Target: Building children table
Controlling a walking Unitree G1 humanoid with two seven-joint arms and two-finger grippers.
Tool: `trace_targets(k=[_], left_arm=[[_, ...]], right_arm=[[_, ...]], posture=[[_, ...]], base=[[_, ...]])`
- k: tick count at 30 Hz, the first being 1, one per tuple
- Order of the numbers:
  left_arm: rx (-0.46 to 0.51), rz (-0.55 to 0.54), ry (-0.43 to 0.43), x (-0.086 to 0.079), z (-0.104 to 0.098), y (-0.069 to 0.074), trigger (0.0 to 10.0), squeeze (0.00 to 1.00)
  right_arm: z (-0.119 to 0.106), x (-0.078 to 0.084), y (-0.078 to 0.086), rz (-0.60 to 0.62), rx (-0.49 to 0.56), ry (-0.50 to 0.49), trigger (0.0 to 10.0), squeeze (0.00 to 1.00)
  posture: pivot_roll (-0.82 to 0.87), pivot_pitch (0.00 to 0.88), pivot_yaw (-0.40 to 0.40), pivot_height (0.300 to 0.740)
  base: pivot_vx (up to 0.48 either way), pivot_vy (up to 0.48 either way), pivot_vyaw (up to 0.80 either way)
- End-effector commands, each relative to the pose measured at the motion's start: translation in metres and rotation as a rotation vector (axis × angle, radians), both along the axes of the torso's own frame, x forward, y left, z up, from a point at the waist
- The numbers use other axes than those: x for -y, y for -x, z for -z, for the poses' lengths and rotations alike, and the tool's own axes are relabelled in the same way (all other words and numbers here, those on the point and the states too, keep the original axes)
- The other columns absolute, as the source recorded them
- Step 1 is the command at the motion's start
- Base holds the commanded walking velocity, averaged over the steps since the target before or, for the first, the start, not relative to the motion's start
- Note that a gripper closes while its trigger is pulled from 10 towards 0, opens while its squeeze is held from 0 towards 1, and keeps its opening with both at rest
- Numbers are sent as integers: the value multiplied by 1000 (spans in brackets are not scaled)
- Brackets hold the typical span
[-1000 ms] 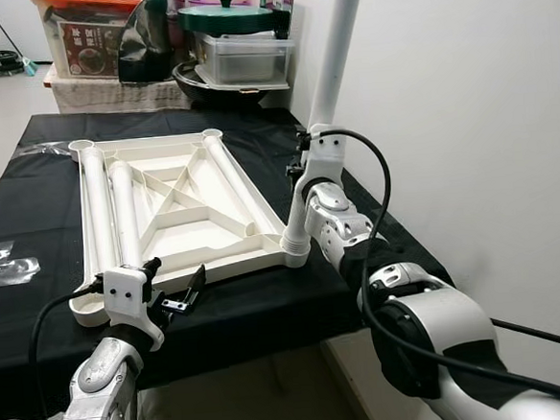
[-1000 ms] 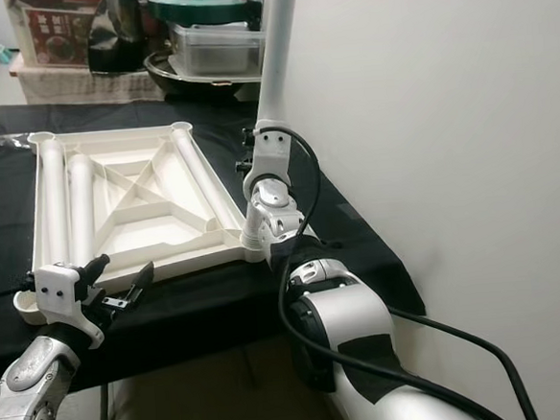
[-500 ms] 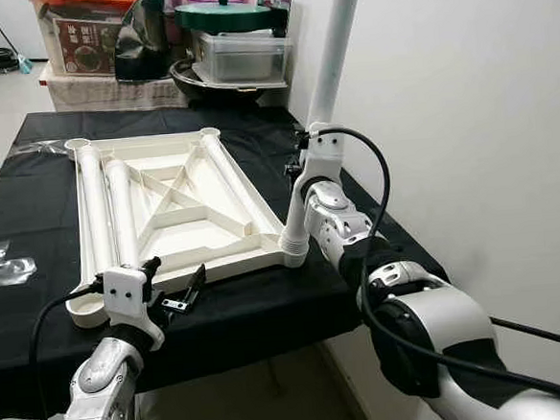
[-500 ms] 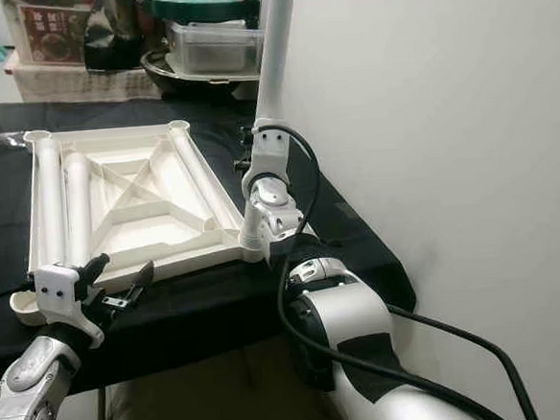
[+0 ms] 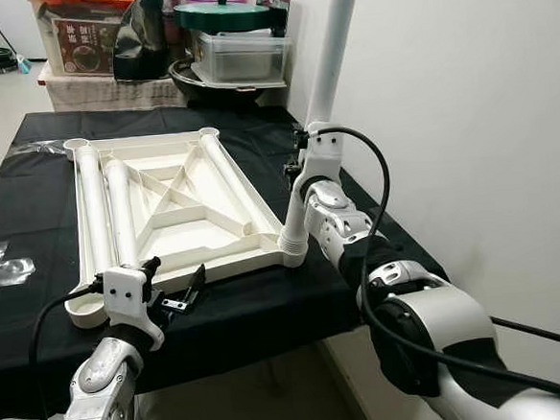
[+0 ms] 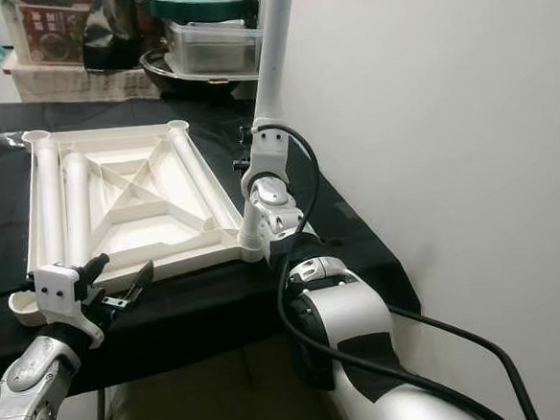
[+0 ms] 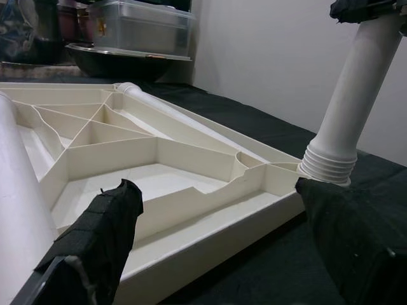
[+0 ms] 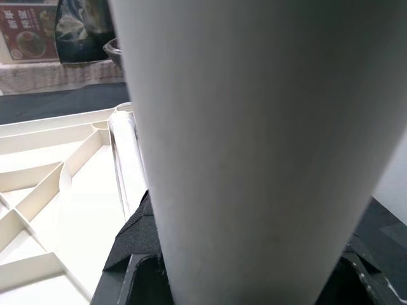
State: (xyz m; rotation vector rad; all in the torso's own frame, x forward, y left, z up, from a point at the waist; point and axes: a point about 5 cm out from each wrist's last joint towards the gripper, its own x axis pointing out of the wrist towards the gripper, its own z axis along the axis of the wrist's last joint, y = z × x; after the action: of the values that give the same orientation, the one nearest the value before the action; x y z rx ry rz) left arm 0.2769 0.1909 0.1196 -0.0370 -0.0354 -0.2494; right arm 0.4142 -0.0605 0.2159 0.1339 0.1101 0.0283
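Note:
A white children's table top (image 5: 179,212) lies upside down on the black-covered table (image 5: 268,312). One white leg (image 5: 331,53) stands upright, its ribbed base (image 7: 327,166) seated in the top's near right corner. My right gripper (image 5: 303,160) is shut on this leg partway up; the leg (image 8: 254,127) looms close in the right wrist view. Three loose legs lie inside the top, two along its left side (image 5: 95,199) and one along the right (image 5: 228,175). My left gripper (image 5: 175,283) hangs open just off the top's front edge, with nothing between its fingers (image 7: 95,241).
A white wall (image 5: 465,110) runs close along the table's right side. Pots, a plastic tub (image 5: 240,54) and boxes crowd the shelf behind the table. A clear plastic bag (image 5: 0,266) lies on the cloth at the left.
The view has shifted slightly. Both grippers, the upright leg and the table top hold their places.

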Motion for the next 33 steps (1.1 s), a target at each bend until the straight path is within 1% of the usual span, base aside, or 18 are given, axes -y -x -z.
trace_targets(k=[1,18,19,20,21,22,23,24,25,28,29,32,33], left_arm=[[-36,13,-3,5,8,1,10000,0],[-34,18,-8,5,8,0,10000,0],[-34,18,-8,5,8,0,10000,0],[-34,18,-8,5,8,0,10000,0],[-34,18,-8,5,8,-1,10000,0],[-34,18,-8,5,8,-1,10000,0],[-34,18,-8,5,8,-1,10000,0],[-35,20,-9,5,8,-1,10000,0],[-35,21,-9,5,8,-1,10000,0],[-35,22,-9,5,8,-1,10000,0],[-35,22,-10,5,8,-1,10000,0],[-34,21,-11,4,8,-1,10000,0],[-34,21,-11,4,8,-1,10000,0]], right_arm=[[41,-14,12,-70,-188,7,10000,0],[34,-15,10,-76,-161,-1,10000,0],[34,-15,10,-77,-157,-1,10000,243],[34,-15,10,-77,-157,-1,10000,243],[33,-15,10,-77,-156,-2,10000,451],[33,-15,10,-77,-156,-2,10000,451],[33,-15,10,-78,-153,-2,10000,573],[32,-14,9,-77,-148,-3,10000,855],[30,-14,9,-77,-144,-4,10000,961],[28,-14,8,-75,-135,-3,10000,961],[25,-13,7,-72,-120,-9,10000,1000],[13,-13,4,-72,-71,-28,10000,1000],[13,-13,4,-72,-71,-28,10000,1000]], posture=[[120,0,-188,740],[123,0,-185,740],[123,0,-185,740],[123,0,-185,740],[123,0,-185,740],[123,0,-185,740],[123,0,-185,740],[123,0,-185,740],[122,0,-184,740],[122,0,-184,740],[122,0,-184,740],[123,0,-182,740],[123,0,-182,740]], base=[[0,0,0],[0,0,0],[0,0,0],[0,0,0],[0,0,0],[0,0,0],[0,0,0],[0,0,0],[0,0,0],[0,0,0],[0,0,0],[0,0,0],[0,0,0]])
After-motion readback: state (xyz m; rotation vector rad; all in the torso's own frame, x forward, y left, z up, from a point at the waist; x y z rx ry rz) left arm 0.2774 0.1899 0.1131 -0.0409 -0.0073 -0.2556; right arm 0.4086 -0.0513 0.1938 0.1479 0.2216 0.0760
